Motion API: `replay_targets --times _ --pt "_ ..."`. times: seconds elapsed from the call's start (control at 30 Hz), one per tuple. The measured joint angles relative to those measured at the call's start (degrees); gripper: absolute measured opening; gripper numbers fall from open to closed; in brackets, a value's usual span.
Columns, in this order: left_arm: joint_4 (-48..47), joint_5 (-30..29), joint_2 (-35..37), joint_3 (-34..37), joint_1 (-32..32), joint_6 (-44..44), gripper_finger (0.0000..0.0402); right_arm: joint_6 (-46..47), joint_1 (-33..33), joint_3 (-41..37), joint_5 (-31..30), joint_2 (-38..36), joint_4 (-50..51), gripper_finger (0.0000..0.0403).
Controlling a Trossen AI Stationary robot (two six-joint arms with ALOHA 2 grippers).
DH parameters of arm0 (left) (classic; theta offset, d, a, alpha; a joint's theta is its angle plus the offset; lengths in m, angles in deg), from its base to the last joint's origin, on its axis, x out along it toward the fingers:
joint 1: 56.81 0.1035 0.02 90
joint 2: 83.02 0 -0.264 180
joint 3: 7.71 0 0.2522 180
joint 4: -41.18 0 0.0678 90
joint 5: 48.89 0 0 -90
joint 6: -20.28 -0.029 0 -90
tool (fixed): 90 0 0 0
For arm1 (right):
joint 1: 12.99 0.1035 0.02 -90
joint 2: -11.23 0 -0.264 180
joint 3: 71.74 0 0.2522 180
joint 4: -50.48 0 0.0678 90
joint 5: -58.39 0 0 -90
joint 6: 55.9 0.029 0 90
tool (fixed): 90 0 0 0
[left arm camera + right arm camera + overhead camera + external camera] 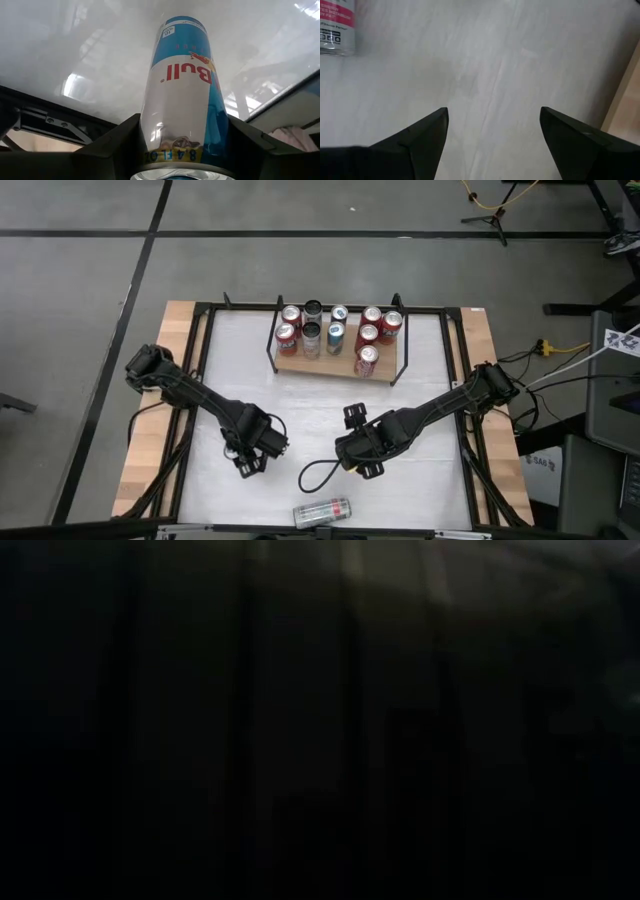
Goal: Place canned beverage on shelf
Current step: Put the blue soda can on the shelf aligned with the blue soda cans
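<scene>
High view: the small light-brown wooden shelf with black rod brackets stands at the table's far side carrying upright cans; a silver can lies on its side at the near edge. Low view: dark, nothing discernible. Left wrist view: the left gripper clamps a blue-and-silver beverage can. Right wrist view: the right gripper stands wide, empty, above the white tabletop.

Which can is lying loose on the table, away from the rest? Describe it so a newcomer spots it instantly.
Start at the white table, then go to its near edge, opposite the shelf. The silver can lies there on its side. Every other can on the table stands upright on the shelf.
</scene>
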Motion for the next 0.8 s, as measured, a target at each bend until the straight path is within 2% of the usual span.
replay_targets --times 0.57,0.8 --pt "-0.02 0.86 -0.04 0.02 -8.43 -2.9 0.0223 0.0 0.0 0.0 0.0 0.0 -0.01 0.0308" --pt "0.0 -3.44 -0.04 0.04 -8.63 -2.75 0.0225 -0.02 0.0 0.0 0.0 0.0 -0.01 0.0308"
